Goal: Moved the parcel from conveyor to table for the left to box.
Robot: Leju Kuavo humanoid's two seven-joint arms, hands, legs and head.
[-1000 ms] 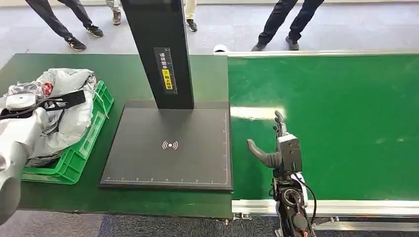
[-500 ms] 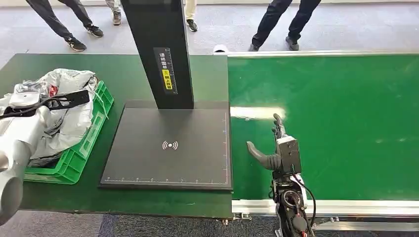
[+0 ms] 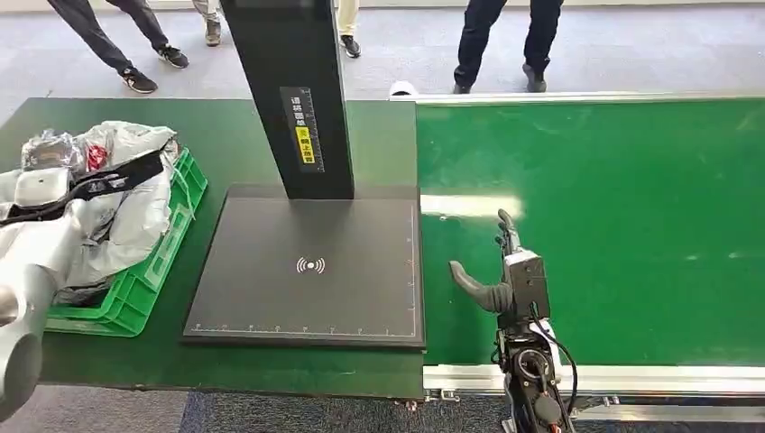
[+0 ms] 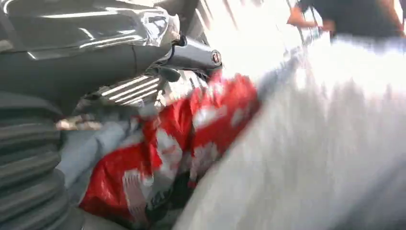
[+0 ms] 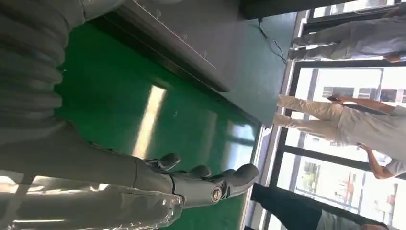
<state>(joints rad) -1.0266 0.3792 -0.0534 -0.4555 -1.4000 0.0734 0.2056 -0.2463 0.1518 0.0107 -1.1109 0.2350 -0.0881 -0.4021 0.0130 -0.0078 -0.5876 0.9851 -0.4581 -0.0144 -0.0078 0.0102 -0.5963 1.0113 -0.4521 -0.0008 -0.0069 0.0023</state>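
Right hand [image 3: 505,271] is hovering low over the near left part of the green conveyor belt [image 3: 631,225], arm coming up from the near edge, fingers [image 3: 508,227] stretched straight forward and away from the robot, thick thumb [image 3: 474,284] sticking out toward the scanner side; nothing is in its grasp, and the right wrist view is showing the same extended fingers [image 5: 210,179] spread over bare green belt. Left arm [image 3: 27,262] is reaching in from the near left over the green plastic crate [image 3: 167,244] at the table's left end, silver forearm angling up toward the heap. Left hand [image 3: 41,188] is sitting on top of the pile of grey poly-bag parcels [image 3: 135,216]; a dark flat part is running across the bags by it. Left wrist view is blurred: a red-and-white printed parcel [image 4: 191,139] is lying right against the dark fingers [image 4: 191,55], pale wrapping beside it, but whether the fingers are closing on anything I cannot tell. Its long axis is too smeared to read. Black scanner stand [image 3: 307,262] with its upright column is sitting on the dark green table [image 3: 225,144] between crate and belt. People's legs [image 3: 501,41] are standing beyond the far edge.
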